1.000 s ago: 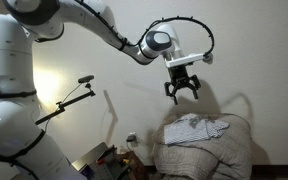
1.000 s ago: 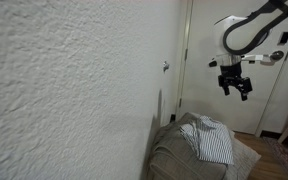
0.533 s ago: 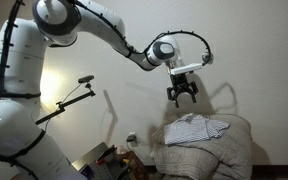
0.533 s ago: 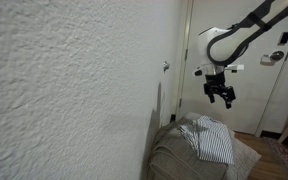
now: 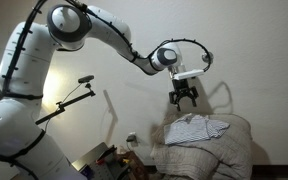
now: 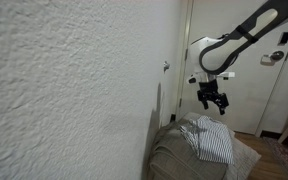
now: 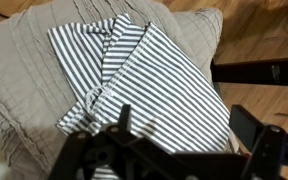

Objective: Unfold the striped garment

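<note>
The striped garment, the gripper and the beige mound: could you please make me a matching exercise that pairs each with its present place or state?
Things:
1. striped garment
2. gripper
3. beige mound

Places or states:
A. open, in the air above the cloth, holding nothing
B. underneath, bearing the cloth
C. folded over itself, lying on top

Pairs: 1-C, 2-A, 3-B
</note>
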You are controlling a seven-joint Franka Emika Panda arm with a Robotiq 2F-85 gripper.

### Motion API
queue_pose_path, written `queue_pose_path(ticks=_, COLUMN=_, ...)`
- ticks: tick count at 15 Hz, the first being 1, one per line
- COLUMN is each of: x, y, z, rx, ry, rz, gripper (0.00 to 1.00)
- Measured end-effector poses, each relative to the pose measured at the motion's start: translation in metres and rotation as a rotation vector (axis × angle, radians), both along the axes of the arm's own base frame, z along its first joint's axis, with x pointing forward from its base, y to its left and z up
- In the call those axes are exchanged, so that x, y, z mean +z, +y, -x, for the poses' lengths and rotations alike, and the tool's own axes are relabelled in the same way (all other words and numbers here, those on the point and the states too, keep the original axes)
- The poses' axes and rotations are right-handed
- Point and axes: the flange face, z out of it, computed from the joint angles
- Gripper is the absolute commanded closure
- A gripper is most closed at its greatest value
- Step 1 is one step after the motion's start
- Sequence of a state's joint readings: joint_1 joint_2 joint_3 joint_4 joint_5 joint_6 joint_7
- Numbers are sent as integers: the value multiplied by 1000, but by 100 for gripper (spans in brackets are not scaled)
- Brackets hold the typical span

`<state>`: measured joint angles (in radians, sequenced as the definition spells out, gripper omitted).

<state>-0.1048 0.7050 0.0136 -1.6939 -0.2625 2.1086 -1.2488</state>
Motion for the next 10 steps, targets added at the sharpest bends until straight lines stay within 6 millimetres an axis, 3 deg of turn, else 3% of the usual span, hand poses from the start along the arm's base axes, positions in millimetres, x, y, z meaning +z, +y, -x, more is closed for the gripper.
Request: queue_pose_path(ticks=10, x=-8, y=0, z=1, rx=0, ry=10, rz=-2, gripper=0)
